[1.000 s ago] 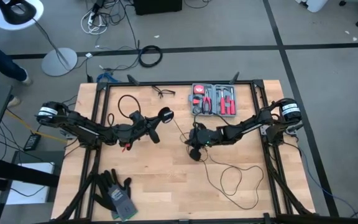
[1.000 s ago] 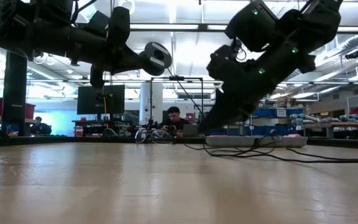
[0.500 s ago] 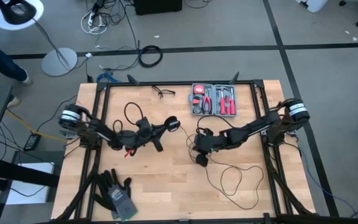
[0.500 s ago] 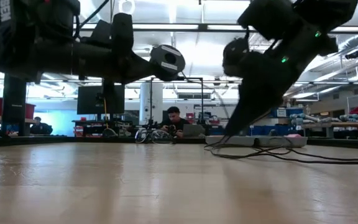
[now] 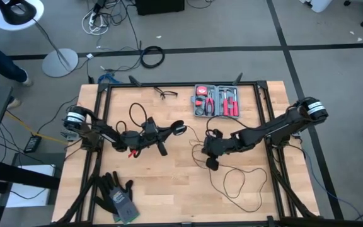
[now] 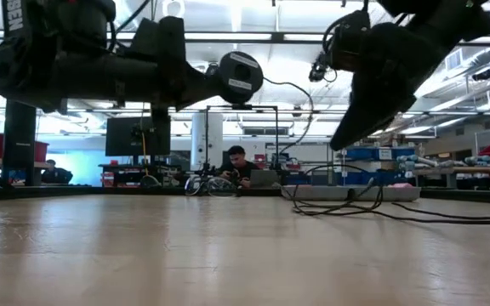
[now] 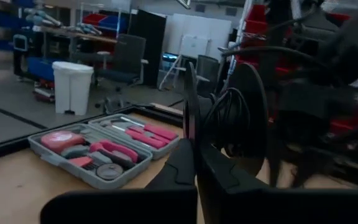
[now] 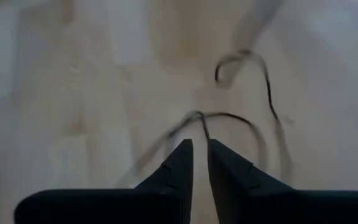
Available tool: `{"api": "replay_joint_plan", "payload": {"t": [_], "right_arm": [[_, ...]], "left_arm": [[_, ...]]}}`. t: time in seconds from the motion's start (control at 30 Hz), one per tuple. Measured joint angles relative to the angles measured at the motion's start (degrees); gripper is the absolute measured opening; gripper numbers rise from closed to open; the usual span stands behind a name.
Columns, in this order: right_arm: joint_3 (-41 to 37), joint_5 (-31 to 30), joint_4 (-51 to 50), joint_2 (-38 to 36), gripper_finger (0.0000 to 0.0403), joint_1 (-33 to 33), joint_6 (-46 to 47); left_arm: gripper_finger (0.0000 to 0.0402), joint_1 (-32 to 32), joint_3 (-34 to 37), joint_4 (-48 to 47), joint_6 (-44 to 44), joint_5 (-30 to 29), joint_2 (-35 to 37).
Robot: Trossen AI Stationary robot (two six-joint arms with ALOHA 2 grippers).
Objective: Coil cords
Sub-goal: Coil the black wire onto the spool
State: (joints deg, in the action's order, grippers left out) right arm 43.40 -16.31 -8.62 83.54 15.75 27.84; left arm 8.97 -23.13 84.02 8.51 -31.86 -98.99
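The round black puck [image 5: 180, 128] at the end of the thin black cable [image 5: 235, 178] is held above the middle of the wooden worktop [image 5: 169, 195] by the left gripper [image 5: 172, 130], whose jaws are clamped on it; in the low view the puck [image 6: 240, 76] is seen raised well clear of the surface, its pale centre turned toward the camera. From the puck the cable hangs down to the worktop near the right gripper [image 5: 211, 162], which is poised above the worktop to the right of centre, and beyond it the cable is laid in loose loops over the near right part of the worktop. The right gripper's jaws are parted by a narrow gap in the right wrist view [image 8: 200, 163], with the cable [image 8: 253, 93] lying on the wood past them; whether it is touched by them cannot be told. An open tool case [image 5: 217, 101] is set at the far edge of the worktop, a small glasses-like wire item [image 5: 165, 94] to its left, and a pair of gloves [image 5: 117, 194] at the near left.
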Motion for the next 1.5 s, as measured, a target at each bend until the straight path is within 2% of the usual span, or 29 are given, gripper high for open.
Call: {"api": "replay_joint_plan", "payload": {"t": [0.2, 0.3, 0.43, 0.5, 0.63, 0.73, 1.03, 1.23, 1.5], "right_arm": [[0.0, -3.4, -8.3, -4.2, 0.0064, 0.0, 2.6], [0.0, -7.1, -7.2, -4.5, 0.0062, 0.0, 2.9], [0.0, -16.3, 0.9, -1.3, 0.0062, 0.0, 1.4], [0.0, -18.8, 6.3, 1.2, 0.0064, 0.0, -1.4], [0.0, -17.5, 17.8, 6.7, 0.0064, -0.4, -9.9], [0.0, -16.7, 22.5, 8.4, 0.0064, -0.3, -12.5], [-0.1, -16.7, 21.9, 8.3, 0.0064, 0.0, -13.1], [-3.2, -16.7, 27.2, 8.2, 0.0064, 1.1, -10.8], [-15.3, -26.8, 49.9, 8.2, 0.0066, 4.9, -10.6]], "left_arm": [[0.0000, 0.0, 2.8, -0.4, -0.8, -0.3, 4.3], [0.0000, 0.0, 4.3, -0.3, -1.0, -1.1, 6.0], [0.0000, 0.0, 5.5, 0.2, -2.1, -1.6, 7.1], [0.0000, 0.0, 5.6, 0.4, -2.4, -1.6, 7.1], [0.0000, 0.0, 5.7, 0.3, -2.5, -1.5, 7.1], [0.0000, 0.0, 5.7, 0.1, -2.5, -1.5, 7.1], [0.0000, 0.0, 5.7, 0.5, -2.5, -1.5, 7.3], [0.0000, 0.0, 5.7, 1.5, -2.5, -1.3, 7.9], [0.0000, 0.0, 5.7, 1.3, -2.6, 1.0, 8.0]]}}
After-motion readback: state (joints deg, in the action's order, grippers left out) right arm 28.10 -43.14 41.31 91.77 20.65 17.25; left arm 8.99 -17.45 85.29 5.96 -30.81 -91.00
